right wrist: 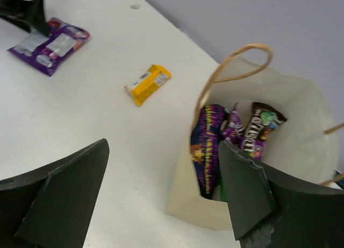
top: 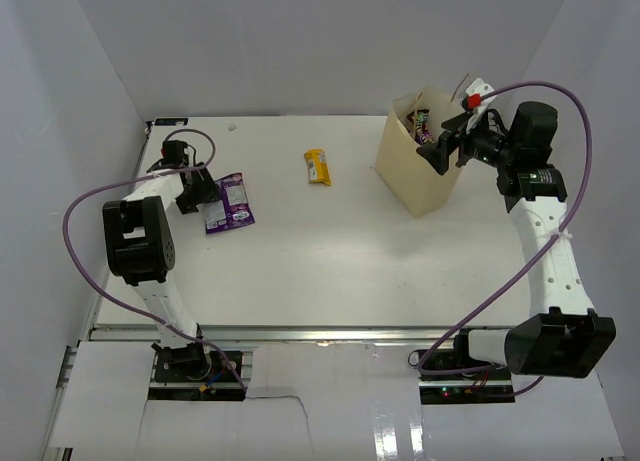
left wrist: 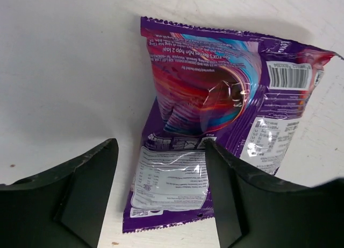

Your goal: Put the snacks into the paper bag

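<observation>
The right tool (right wrist: 164,147) is held open and empty just above the mouth of the paper bag (right wrist: 301,124), in which a dark blue-purple chip bag (right wrist: 208,143) and other packets are stood on end. A small yellow-orange bar (right wrist: 148,84) is seen flat on the table (right wrist: 107,113) left of the bag. Farther left of the bag, the purple candy pack is overhung by the left tool (left wrist: 160,148), its jaws parted.
</observation>
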